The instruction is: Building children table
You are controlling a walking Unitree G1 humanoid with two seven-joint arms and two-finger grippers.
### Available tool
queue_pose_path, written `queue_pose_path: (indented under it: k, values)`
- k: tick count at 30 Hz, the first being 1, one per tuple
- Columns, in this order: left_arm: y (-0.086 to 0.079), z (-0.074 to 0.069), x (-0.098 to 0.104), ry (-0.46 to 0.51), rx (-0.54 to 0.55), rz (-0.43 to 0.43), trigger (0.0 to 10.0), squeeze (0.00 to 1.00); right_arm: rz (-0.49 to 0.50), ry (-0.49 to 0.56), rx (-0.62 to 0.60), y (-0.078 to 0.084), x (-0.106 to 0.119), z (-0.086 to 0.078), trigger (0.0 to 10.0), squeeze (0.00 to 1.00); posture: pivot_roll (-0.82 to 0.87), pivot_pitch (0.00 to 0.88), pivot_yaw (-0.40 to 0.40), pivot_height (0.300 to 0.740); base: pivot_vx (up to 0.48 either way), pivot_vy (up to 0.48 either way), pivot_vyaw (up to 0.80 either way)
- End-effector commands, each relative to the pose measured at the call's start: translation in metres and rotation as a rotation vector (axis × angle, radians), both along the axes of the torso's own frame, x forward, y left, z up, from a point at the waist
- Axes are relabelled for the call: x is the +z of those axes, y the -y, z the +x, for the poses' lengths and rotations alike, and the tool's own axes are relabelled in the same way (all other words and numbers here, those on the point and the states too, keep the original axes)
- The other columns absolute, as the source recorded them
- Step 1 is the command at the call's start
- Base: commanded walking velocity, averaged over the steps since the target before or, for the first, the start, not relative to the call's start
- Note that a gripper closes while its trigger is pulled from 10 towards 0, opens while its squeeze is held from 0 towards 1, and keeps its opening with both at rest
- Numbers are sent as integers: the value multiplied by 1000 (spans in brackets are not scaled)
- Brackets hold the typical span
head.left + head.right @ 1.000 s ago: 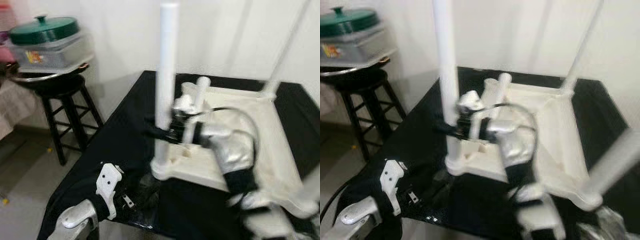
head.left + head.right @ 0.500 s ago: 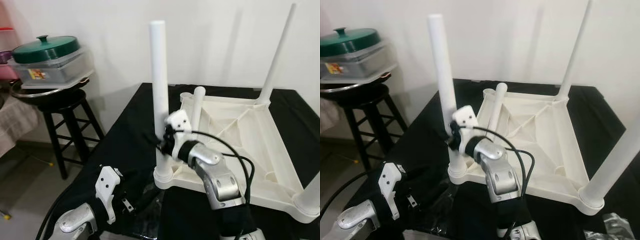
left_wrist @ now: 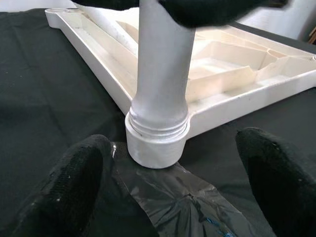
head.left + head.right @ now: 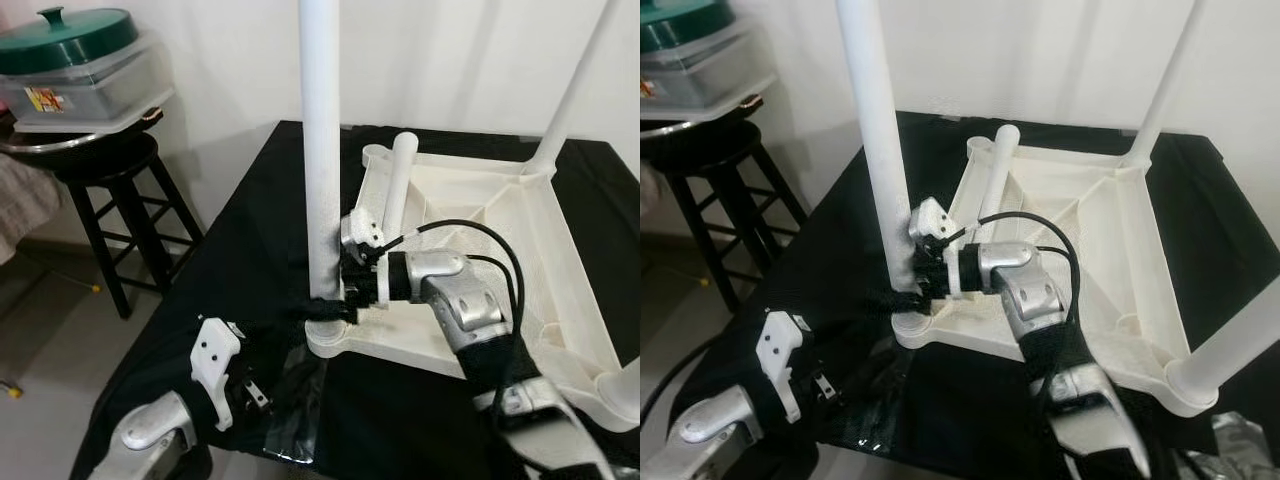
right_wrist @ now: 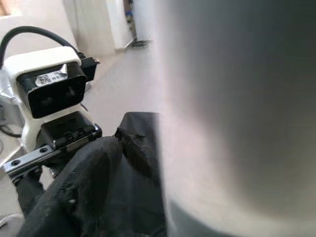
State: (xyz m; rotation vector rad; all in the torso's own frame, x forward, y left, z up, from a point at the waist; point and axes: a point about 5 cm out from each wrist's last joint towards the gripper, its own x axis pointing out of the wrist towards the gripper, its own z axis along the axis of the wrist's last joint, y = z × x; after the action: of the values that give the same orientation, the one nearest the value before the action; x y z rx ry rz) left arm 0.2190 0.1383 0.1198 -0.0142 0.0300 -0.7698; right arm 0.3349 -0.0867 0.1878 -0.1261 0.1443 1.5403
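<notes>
On black-draped worktop (image 4: 250, 250), upturned tabletop (image 4: 480, 230); right tool (image 4: 335, 308) slid down near leg (image 4: 322, 150), now open around it just above corner socket, so leg looks seated. Left tool (image 3: 168, 182) wide, idle.

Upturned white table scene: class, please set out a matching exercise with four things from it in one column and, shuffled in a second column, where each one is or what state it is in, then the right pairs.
Things
1. right pincer
2. left pincer
3. green-lidded container
4. loose white leg

Places or states
A. on the black stool
B. leaning inside the upturned tabletop
C. open low around the near upright leg
D. open, near the socket of that leg, touching nothing

Pairs: 1-C, 2-D, 3-A, 4-B
</notes>
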Motion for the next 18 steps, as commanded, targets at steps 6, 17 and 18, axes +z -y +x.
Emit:
queue_pose_path:
  k: [6,17,18]
  values:
    - [0,0,-4,-5,11,16,10000,0,-17,-33,55,-1,-2,11,0,0,31,12,4,740,0,0,0]
    - [-3,-9,2,33,8,-39,10000,0,-123,-56,-344,25,-54,-1,0,0,13,43,1,740,0,0,0]
    - [-3,-9,2,33,8,-39,10000,0,-123,-56,-344,25,-54,-1,0,0,13,43,1,740,0,0,0]
